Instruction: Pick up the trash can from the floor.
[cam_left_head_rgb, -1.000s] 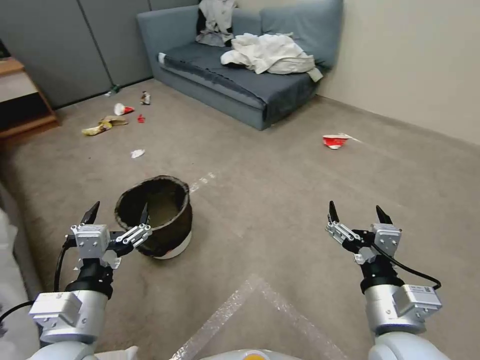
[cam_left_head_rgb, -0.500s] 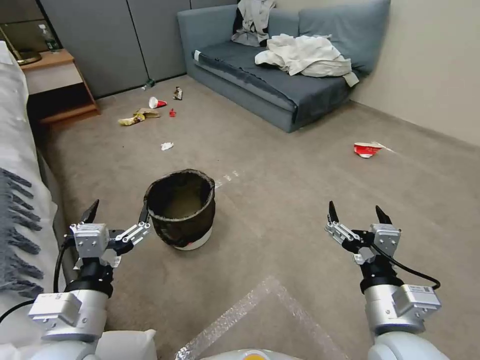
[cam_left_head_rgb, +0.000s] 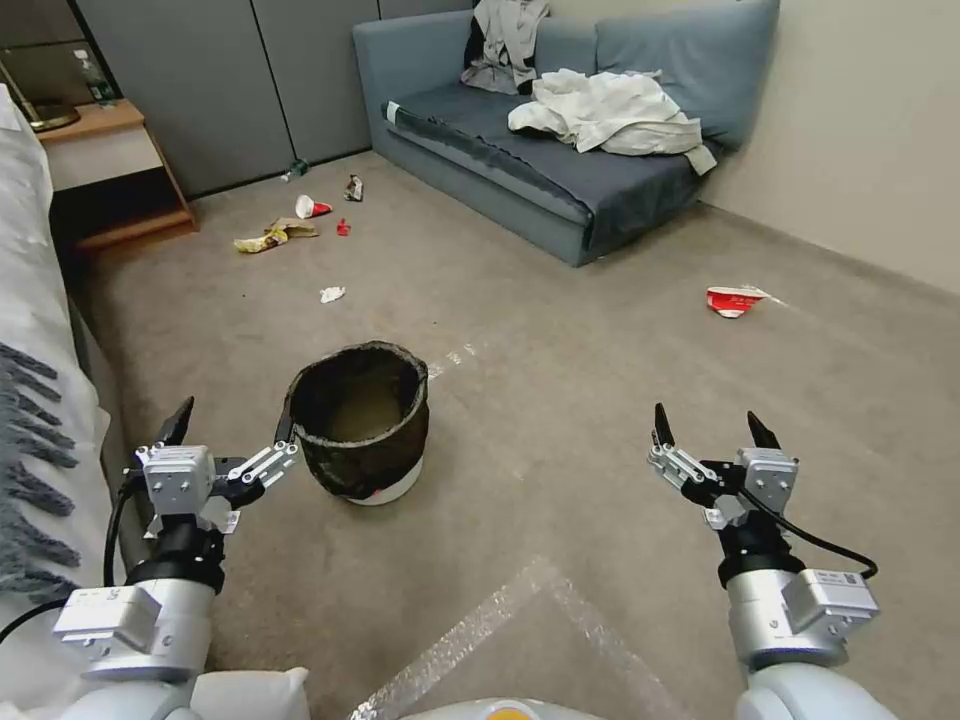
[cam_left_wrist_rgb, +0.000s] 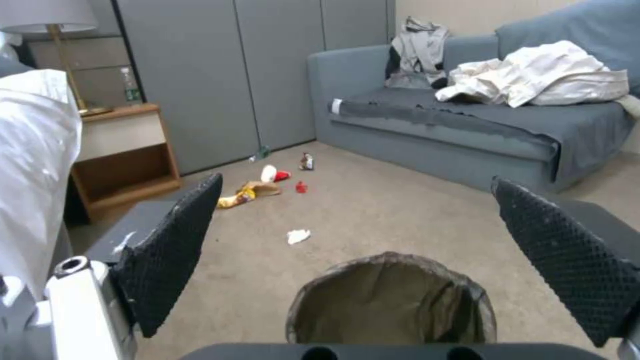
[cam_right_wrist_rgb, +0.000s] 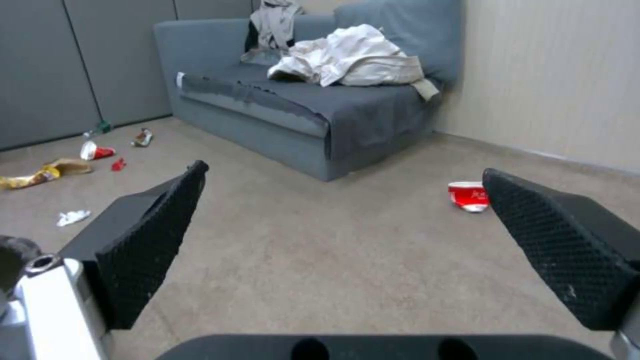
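The left gripper (cam_left_head_rgb: 232, 428) hangs wide open and holds nothing, high over the floor (cam_left_head_rgb: 560, 400), its inner fingertip just beside the near left rim of the trash can (cam_left_head_rgb: 360, 420). In the left wrist view the bin's mouth (cam_left_wrist_rgb: 392, 300) sits between the two spread pads (cam_left_wrist_rgb: 173, 250), slightly ahead of them. The trash can stands upright on the carpet, its crinkled black liner folded over the rim and a white base showing below. The right gripper (cam_left_head_rgb: 712, 428) is equally spread and empty, well apart from the bin on the other side. Farther off, a crushed red cup (cam_left_head_rgb: 732, 300) lies near the wall, scattered litter (cam_left_head_rgb: 275, 235) lies by the wooden nightstand (cam_left_head_rgb: 110, 175), and a blue sofa (cam_left_head_rgb: 560, 150) carries crumpled white cloth (cam_left_head_rgb: 610, 112).
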